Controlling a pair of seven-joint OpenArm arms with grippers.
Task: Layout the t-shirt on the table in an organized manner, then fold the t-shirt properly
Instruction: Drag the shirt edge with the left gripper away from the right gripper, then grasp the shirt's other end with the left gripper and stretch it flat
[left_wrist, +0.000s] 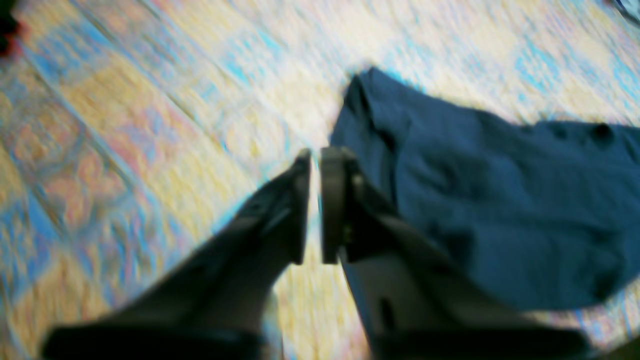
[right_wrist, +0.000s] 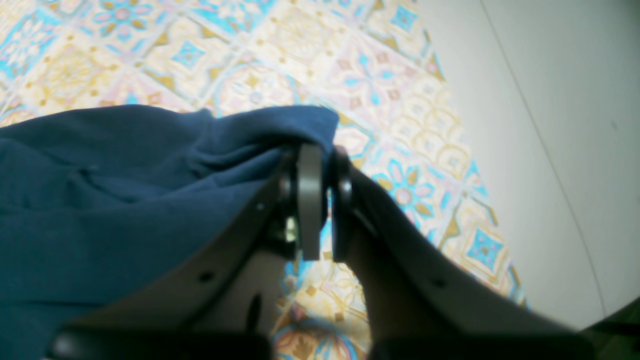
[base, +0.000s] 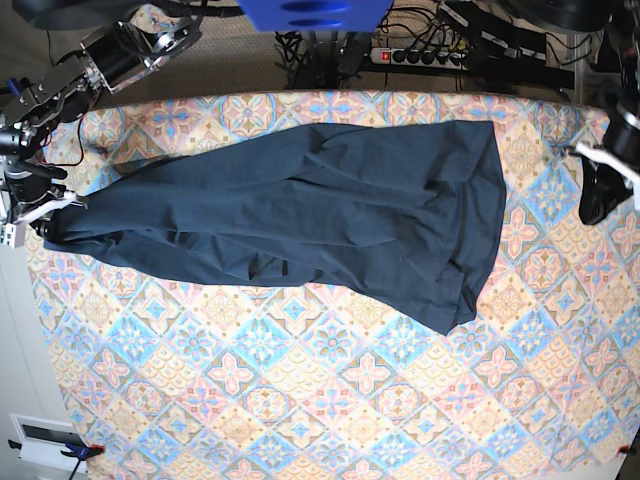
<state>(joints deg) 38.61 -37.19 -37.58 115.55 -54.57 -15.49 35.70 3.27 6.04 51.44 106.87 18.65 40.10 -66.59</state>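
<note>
Navy cotton covers the upper half of the tabletop (base: 330, 400) — the t-shirt (base: 300, 205) lies stretched across the patterned cloth in the base view, reaching from that view's left edge to well past the middle. It is wrinkled, with folds running along its length, and one corner trails down toward the middle of the tabletop on that view's right.

The right end effector (right_wrist: 320, 200) sits at the table's edge on the base view's left. Its wrist view shows both fingers (right_wrist: 309, 200) pressed together on a bunched corner of the shirt (right_wrist: 125, 200), the fabric pinched between them and rising in a small ridge just above the tips. Beyond the cloth's edge on that side is a plain pale floor (right_wrist: 550, 125).

The left end effector (left_wrist: 315, 205) is on the base view's right, apart from the shirt there. Its wrist view is heavily blurred; the fingers (left_wrist: 332, 200) stand a narrow slit apart with the cloth pattern showing between them and nothing gripped. The shirt's edge (left_wrist: 500, 200) lies well away from the tips and does not touch them.
</note>
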